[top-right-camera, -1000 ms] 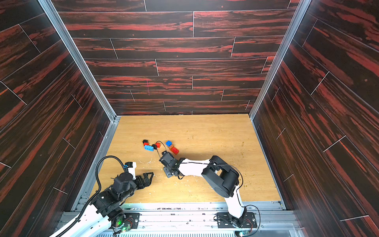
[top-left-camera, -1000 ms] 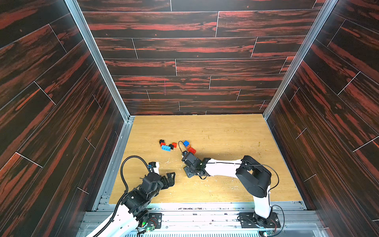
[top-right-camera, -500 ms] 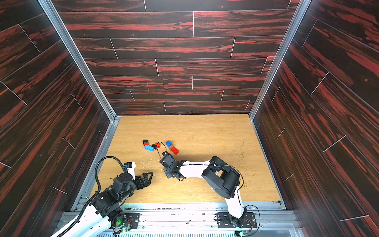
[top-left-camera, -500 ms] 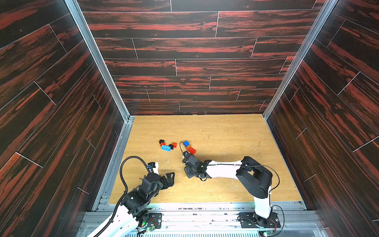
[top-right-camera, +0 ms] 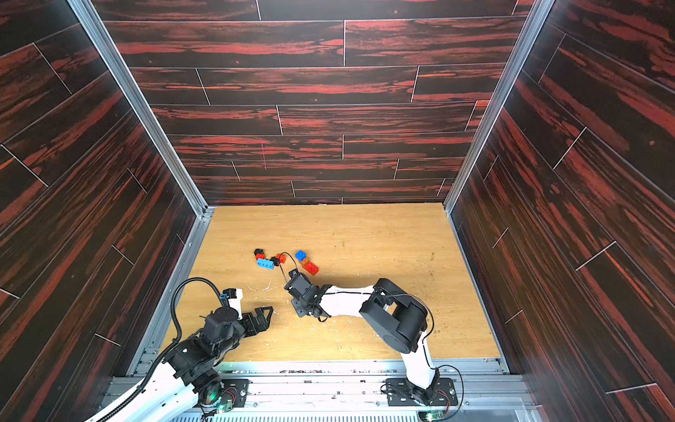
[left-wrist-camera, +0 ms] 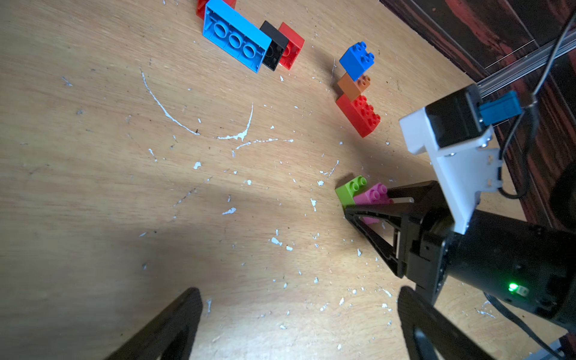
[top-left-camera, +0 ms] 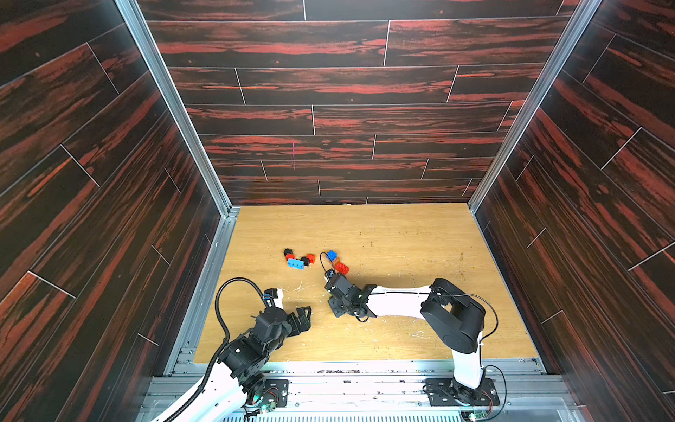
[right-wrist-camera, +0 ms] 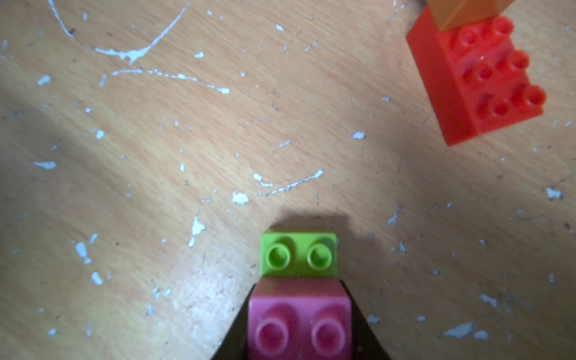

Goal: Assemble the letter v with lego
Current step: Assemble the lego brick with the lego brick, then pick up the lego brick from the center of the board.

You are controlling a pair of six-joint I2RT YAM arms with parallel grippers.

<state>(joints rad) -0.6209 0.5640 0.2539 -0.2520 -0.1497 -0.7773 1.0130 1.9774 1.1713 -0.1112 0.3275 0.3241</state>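
The right end effector (left-wrist-camera: 369, 202) has just clamped onto the pink brick (right-wrist-camera: 299, 318). A second ago its jaws stood partly apart over the same spot, and the arm itself has barely shifted. The pink brick sits on the wooden surface (top-left-camera: 383, 237) near the front, pinched on 2 opposite sides by the black fingers. The green brick (right-wrist-camera: 298, 255) touches its far edge. We cannot tell whether the 2 are clicked together or merely abut.

The left end effector (top-left-camera: 302, 320) is spread wide and empty, low over the surface, well apart from every brick.

The rest of the lego has not moved. Farther back, the long light-blue brick (left-wrist-camera: 237, 40) lies on its side with a black brick (left-wrist-camera: 274, 46) and a small red brick (left-wrist-camera: 291, 46) against one end. Near it, a blue brick (left-wrist-camera: 357, 59), an orange brick (left-wrist-camera: 353, 84) and a long red brick (left-wrist-camera: 358, 115) run in a short slanted line.

We read the fresh grip as the start of a carry, with the pink brick ready to be lifted toward the others. No V stands yet, so most of the build is still ahead. If the green brick is only resting against the pink one, a lift may leave it behind.
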